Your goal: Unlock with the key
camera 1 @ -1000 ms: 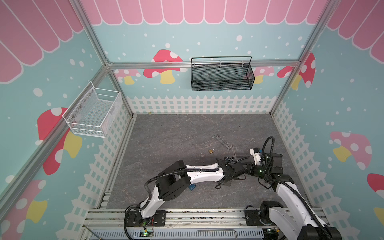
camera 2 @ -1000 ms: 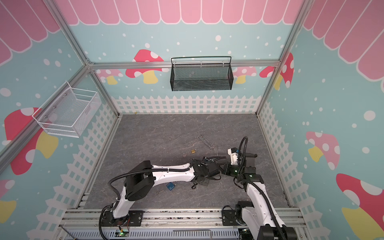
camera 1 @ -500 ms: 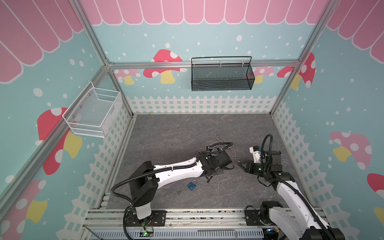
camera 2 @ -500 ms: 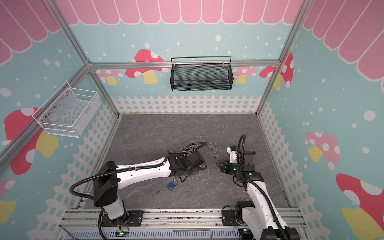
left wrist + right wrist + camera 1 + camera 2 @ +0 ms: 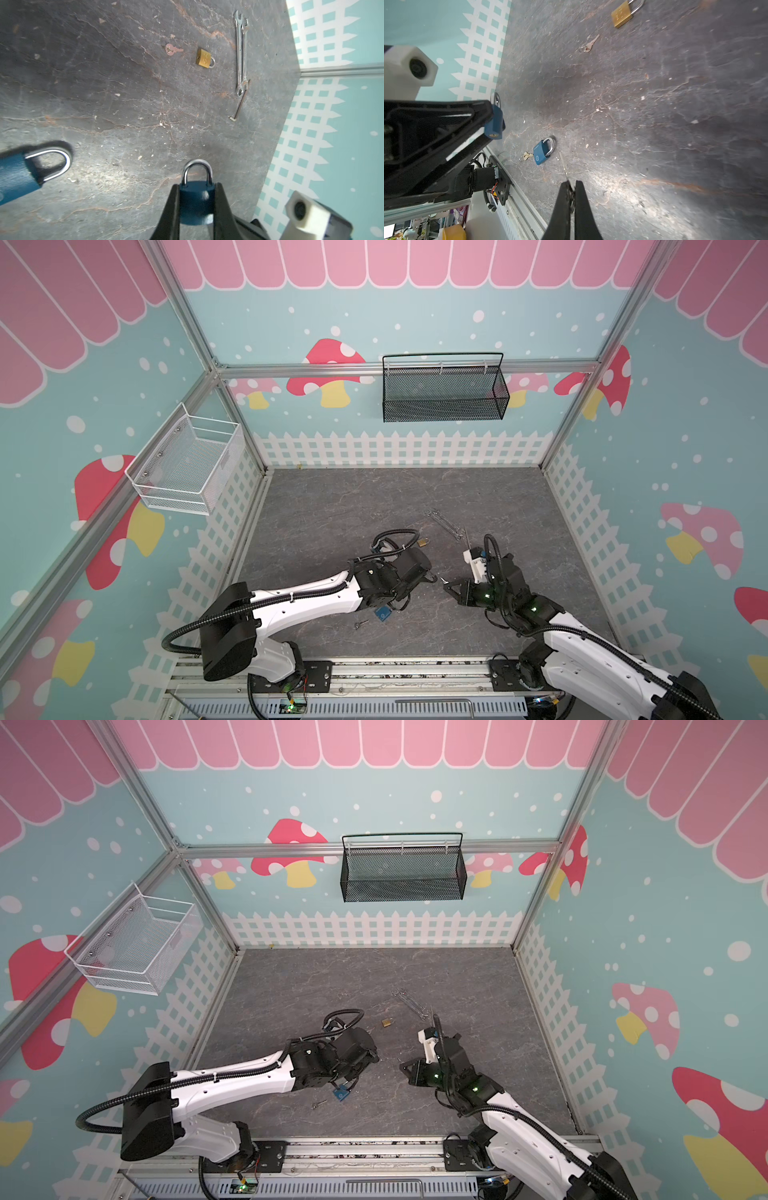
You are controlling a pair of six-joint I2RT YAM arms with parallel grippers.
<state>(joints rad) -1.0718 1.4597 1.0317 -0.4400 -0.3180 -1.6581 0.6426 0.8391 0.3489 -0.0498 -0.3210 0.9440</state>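
My left gripper point(image 5: 196, 187) is shut on a small blue padlock point(image 5: 196, 201), with its shackle pointing away from the wrist. The right wrist view shows the same padlock point(image 5: 494, 122) from the side, keyhole end free. A thin silver key point(image 5: 563, 164) is pinched in my shut right gripper point(image 5: 572, 182), blade sticking out forward. In both top views the left gripper point(image 5: 428, 577) point(image 5: 372, 1054) and the right gripper point(image 5: 446, 585) point(image 5: 404, 1067) face each other low over the floor, a small gap apart.
A second blue padlock point(image 5: 382, 614) point(image 5: 543, 151) lies on the floor with a key point(image 5: 526, 155) beside it. Farther back are a brass padlock point(image 5: 422, 542) point(image 5: 204, 58), a small key point(image 5: 172, 49), two wrenches point(image 5: 241, 52) and an Allen key point(image 5: 239, 106). The fence wall is close on the right.
The left gripper has drawn back to the left with the blue padlock. The right gripper has followed leftward with the key. They now stand a little apart.
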